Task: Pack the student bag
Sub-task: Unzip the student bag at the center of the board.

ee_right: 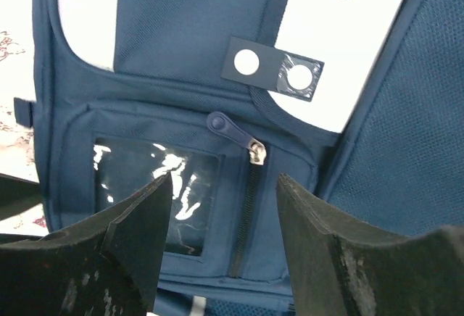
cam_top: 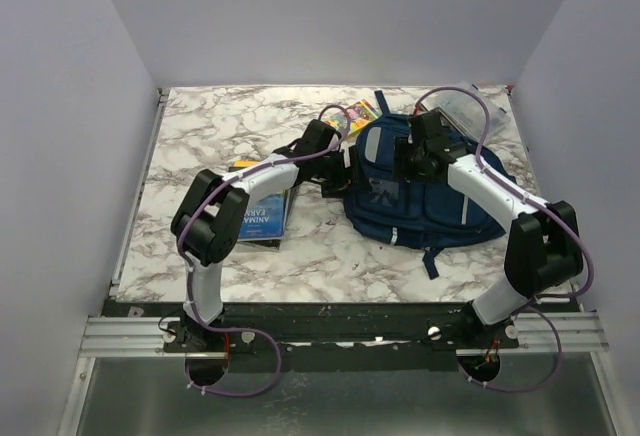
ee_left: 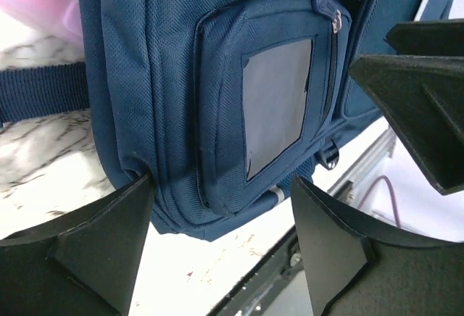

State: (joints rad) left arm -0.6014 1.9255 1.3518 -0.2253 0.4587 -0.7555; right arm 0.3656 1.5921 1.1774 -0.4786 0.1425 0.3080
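Observation:
The student bag (cam_top: 425, 196), navy blue with pale panels, lies flat on the marble table right of centre. My left gripper (cam_top: 341, 172) is at the bag's left edge. In the left wrist view the bag (ee_left: 217, 77) fills the frame, and my left gripper (ee_left: 221, 207) is open with the bag's corner between its fingers; one finger (ee_left: 109, 236) touches the fabric. My right gripper (cam_top: 410, 161) hovers over the bag's top. In the right wrist view it (ee_right: 225, 200) stands open over the clear-window pocket (ee_right: 156, 185), just below the zipper pull (ee_right: 232, 129).
A blue book (cam_top: 262, 218) lies on the table under my left arm. A colourful flat item (cam_top: 362, 113) lies behind the bag, and a clear plastic packet (cam_top: 466, 102) lies at the back right. The table's front rail (cam_top: 340, 331) runs between the arm bases.

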